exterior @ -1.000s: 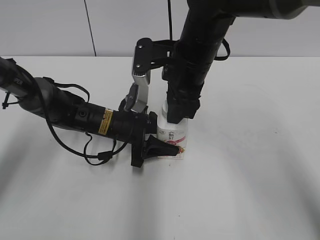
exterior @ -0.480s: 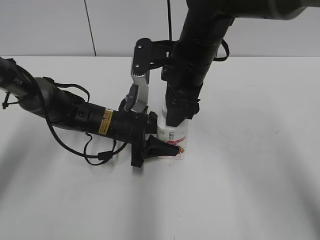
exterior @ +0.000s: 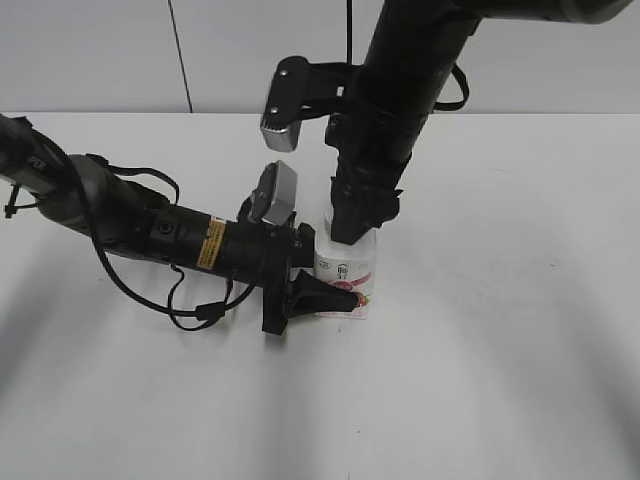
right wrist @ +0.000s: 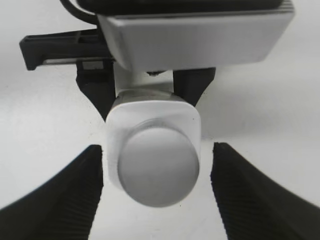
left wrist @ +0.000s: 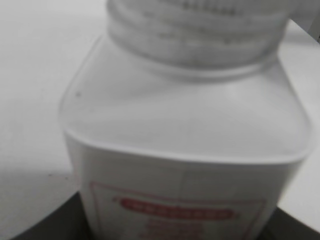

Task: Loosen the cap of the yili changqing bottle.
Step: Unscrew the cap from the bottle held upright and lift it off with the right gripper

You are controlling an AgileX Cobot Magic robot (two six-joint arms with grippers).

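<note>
The right gripper is held directly above the cap, its two ribbed fingers spread wide and clear of the cap on either side; nothing is clamped by them. In the exterior view this gripper is seen poised over the top of the yili changqing bottle, with the cap mostly hidden behind it.

Beside the bottle, on its left, the left gripper is laid nearly flat along the table, and the lower part of the bottle's body is clamped between its jaws. In the left wrist view the bottle's shoulder and threaded neck are filled into the frame, blurred by closeness.

The bottle is stood upright on the table, its pink-red label turned toward the exterior camera, with the cap seated on its neck.

Several risks are judged from here. If the spread fingers are closed off-centre, the cap may be pinched on its edge and slip out during the twist. If the hold low on the body is too light, the whole bottle could be turned with the cap, or tipped, since it is gripped well below the neck.
</note>
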